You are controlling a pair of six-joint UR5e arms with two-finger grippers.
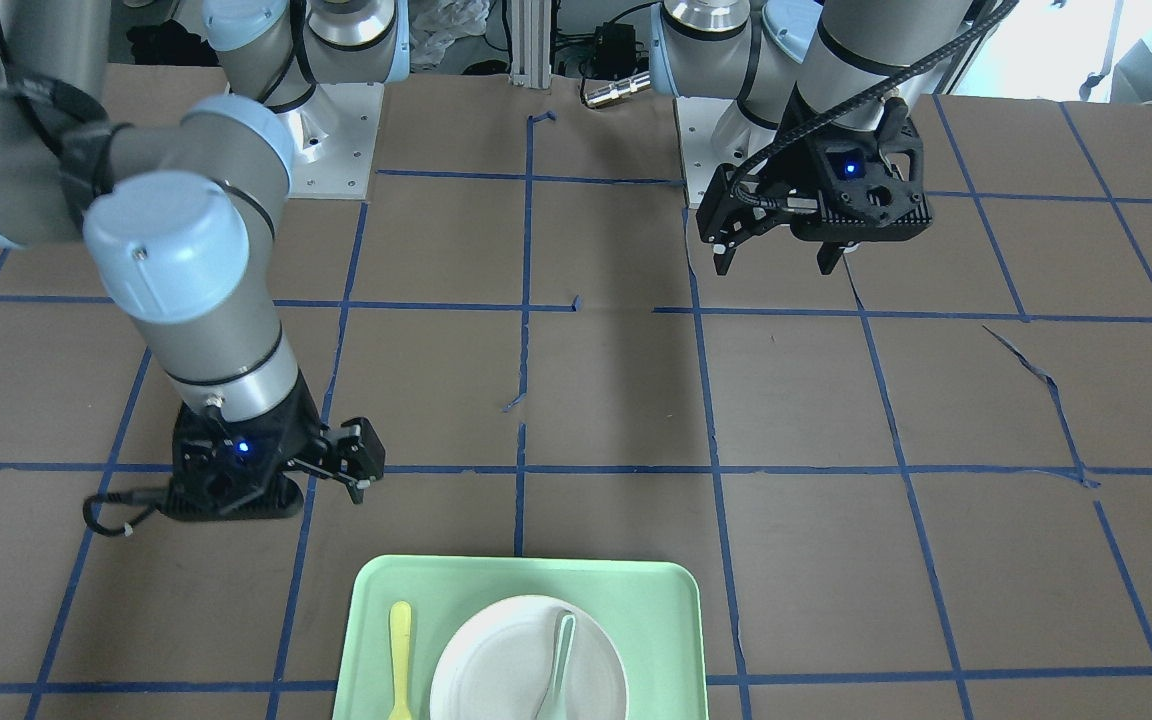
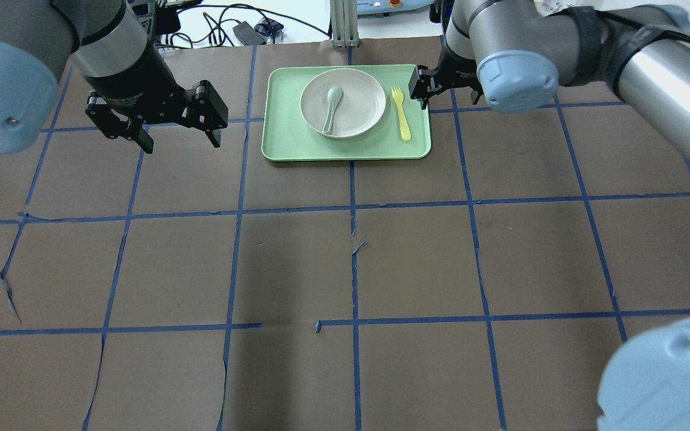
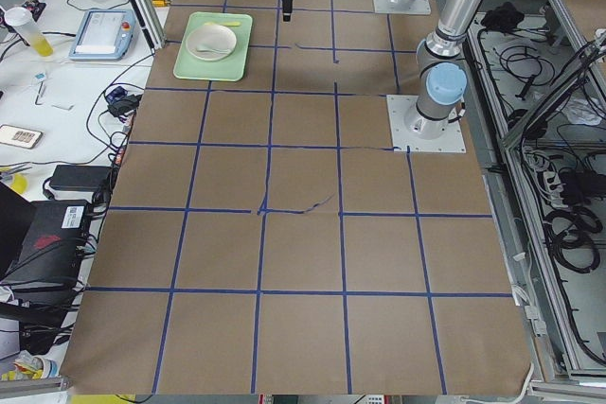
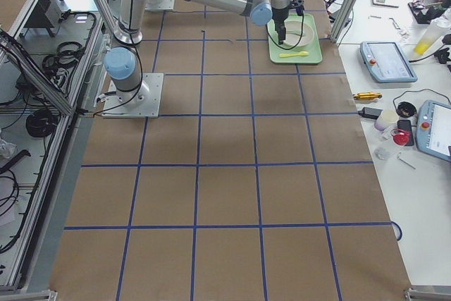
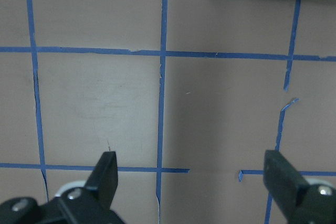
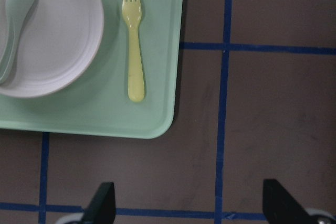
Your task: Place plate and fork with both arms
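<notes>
The off-white plate [image 2: 357, 99] lies in the light-green tray [image 2: 297, 143] at the far middle of the table. The pale-yellow fork [image 2: 402, 114] lies in the tray just right of the plate, tines pointing away. My right gripper [image 6: 190, 203] is open and empty. It hovers over the table just off the tray's right edge, with the fork [image 6: 134, 45] and plate [image 6: 58, 40] ahead of it. My left gripper [image 2: 180, 142] is open and empty above the table, well left of the tray. The front-facing view shows the plate [image 1: 496, 670], the fork [image 1: 400, 650] and the left gripper [image 1: 774, 266].
A grey-green spoon [image 2: 331, 108] lies in the plate. The table is brown paper with a blue tape grid, torn in places [image 2: 9, 293]. Both arm bases [image 1: 336, 140] stand at the robot's side. Desks with tablets and tools [image 4: 384, 61] border the table's far side.
</notes>
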